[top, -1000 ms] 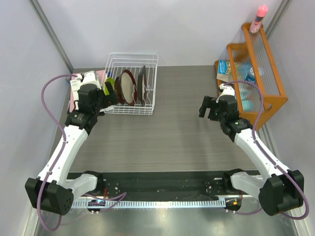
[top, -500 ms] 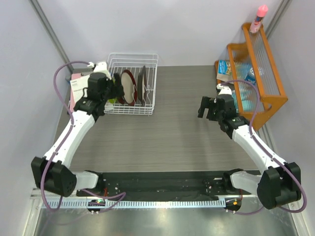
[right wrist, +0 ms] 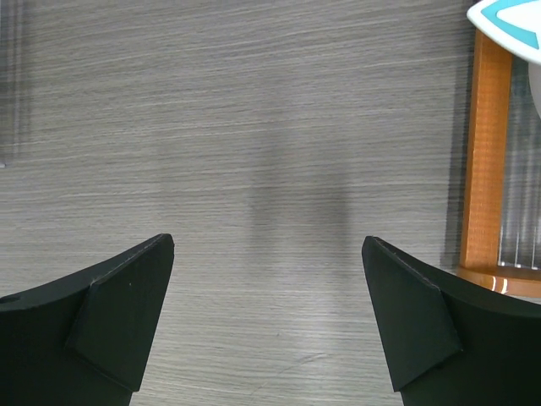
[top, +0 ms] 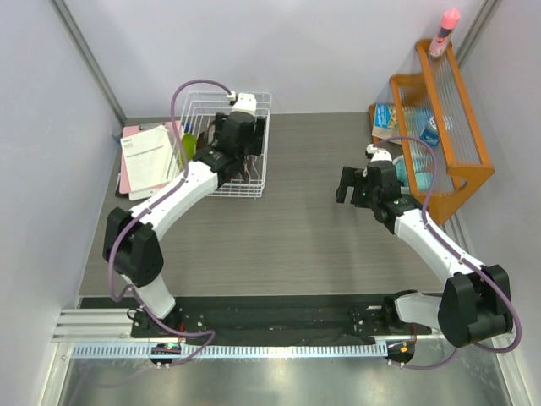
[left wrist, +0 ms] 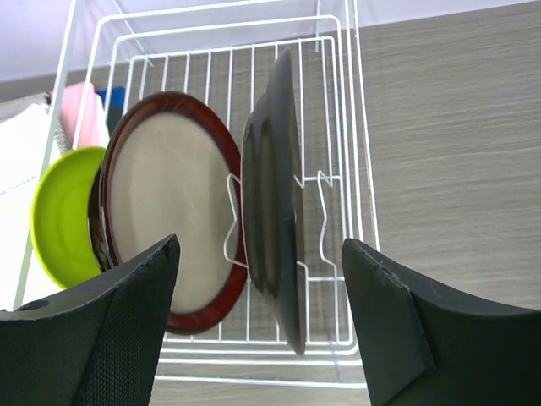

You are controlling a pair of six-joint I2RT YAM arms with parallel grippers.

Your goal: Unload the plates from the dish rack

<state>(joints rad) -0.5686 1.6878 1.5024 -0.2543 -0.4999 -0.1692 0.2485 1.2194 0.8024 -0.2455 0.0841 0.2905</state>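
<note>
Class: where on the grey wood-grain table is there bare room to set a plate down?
Bare: the grey wood-grain table between the white wire dish rack and the orange wooden slatted shelf. Crowded: inside the rack, where round plates stand under the left gripper.

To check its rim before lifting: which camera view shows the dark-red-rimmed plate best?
The left wrist view: the dark-red-rimmed plate stands upright in the dish rack, its cream face turned to the camera. In the top external view the left arm covers most of it. The right wrist view shows no plate.
</note>
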